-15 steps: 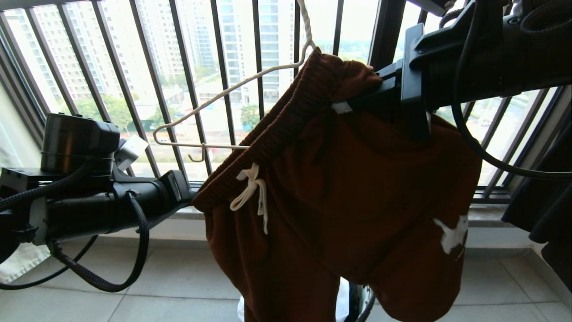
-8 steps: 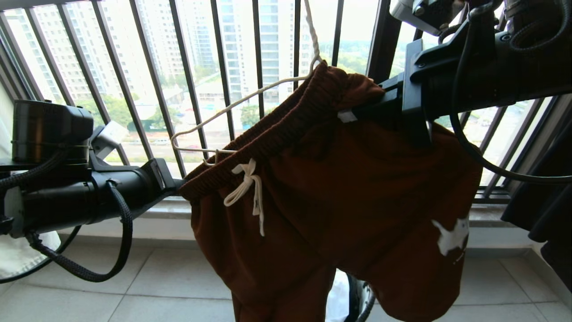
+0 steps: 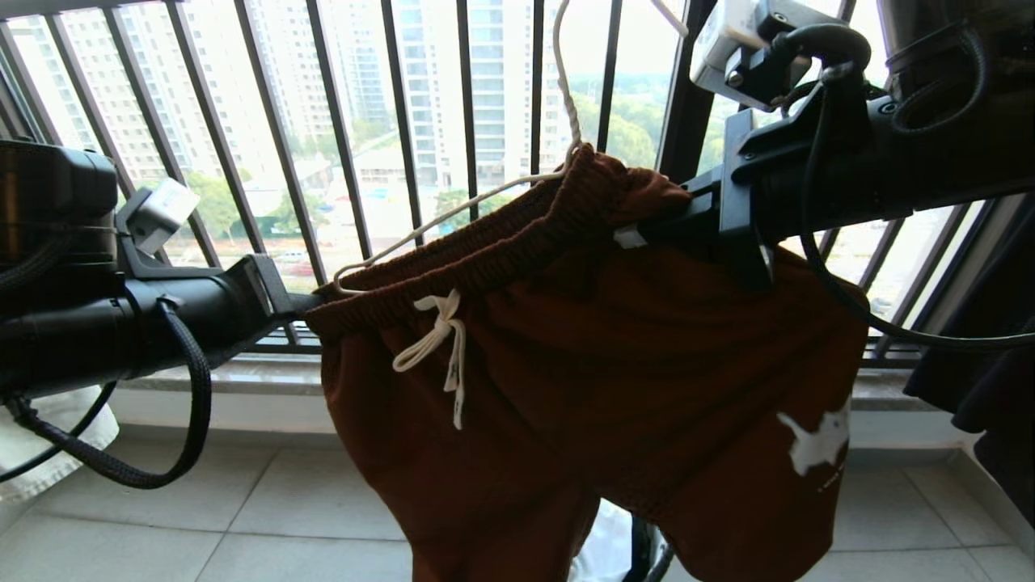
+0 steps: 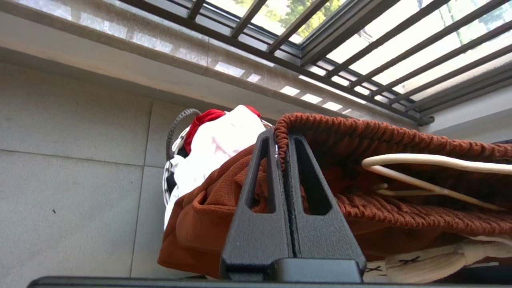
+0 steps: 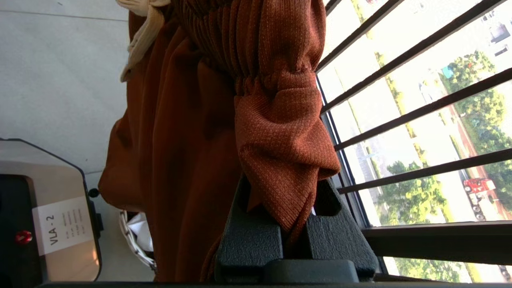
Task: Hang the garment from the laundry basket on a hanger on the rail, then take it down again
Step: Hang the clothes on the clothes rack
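At the left end of the waistband, pinches the garment point(image 3: 614, 380) with the left gripper point(image 3: 311, 303), jaws pressed flat together on the ribbed elastic. Holds those rust-brown shorts spread in mid-air before the black railing point(image 3: 340, 121), above the laundry basket point(image 4: 176, 124) on the tiles. Has the hanger point(image 3: 453, 214) threaded inside the waistband, one wire shoulder bare on the left, hook neck rising out of frame. Cannot see the rail. Grips a bunched fold at the waistband's right end with the right gripper point(image 3: 647, 230), jaws closed on cloth.

Risks, left to right:
- Could let the stretched elastic spring back off the hanger's small upturned end on release, with that wire tip lying just beside the left jaws and perhaps not yet hooked.
- Could snag the white drawstring point(image 3: 441, 339) on the wire during any shift of the band.
- Could tilt the hanger and swing it off its support through uneven pulls, with the right side already higher than the left.
- Could lose the thick fold at right from too shallow a pinch.

Pose: reaches in roughly level from the left edge with the left arm, fingers pointing rightward into the cloth. Comes in high from the upper right with the right arm, fingers aimed leftward and slightly down.
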Motion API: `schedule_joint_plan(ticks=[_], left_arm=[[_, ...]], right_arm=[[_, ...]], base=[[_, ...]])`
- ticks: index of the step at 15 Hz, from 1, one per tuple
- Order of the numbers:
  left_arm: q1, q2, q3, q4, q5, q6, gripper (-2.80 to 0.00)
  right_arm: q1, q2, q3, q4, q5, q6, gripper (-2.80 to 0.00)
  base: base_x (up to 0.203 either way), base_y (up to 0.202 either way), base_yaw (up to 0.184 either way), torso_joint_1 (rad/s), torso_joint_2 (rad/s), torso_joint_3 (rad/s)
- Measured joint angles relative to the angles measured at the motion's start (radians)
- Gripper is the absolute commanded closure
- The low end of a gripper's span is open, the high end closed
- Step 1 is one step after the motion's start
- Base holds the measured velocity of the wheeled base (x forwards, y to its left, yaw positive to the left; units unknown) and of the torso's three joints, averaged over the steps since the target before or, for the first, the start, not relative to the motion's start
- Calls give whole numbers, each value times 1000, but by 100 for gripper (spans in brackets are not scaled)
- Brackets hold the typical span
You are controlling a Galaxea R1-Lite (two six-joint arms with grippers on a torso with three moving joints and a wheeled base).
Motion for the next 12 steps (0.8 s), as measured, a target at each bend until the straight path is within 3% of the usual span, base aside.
schedule_joint_plan(ticks=[7,12], left_arm=[[-6,23,-162,131,-3,56,0],[-85,70,-360,265,-3,76,0]], right_arm=[[3,70,-4,-38,-4,0,0],[16,108,-7,-54,-3,5,0]], base=[[0,0,0,0,0,0],[0,0,0,0,0,0]])
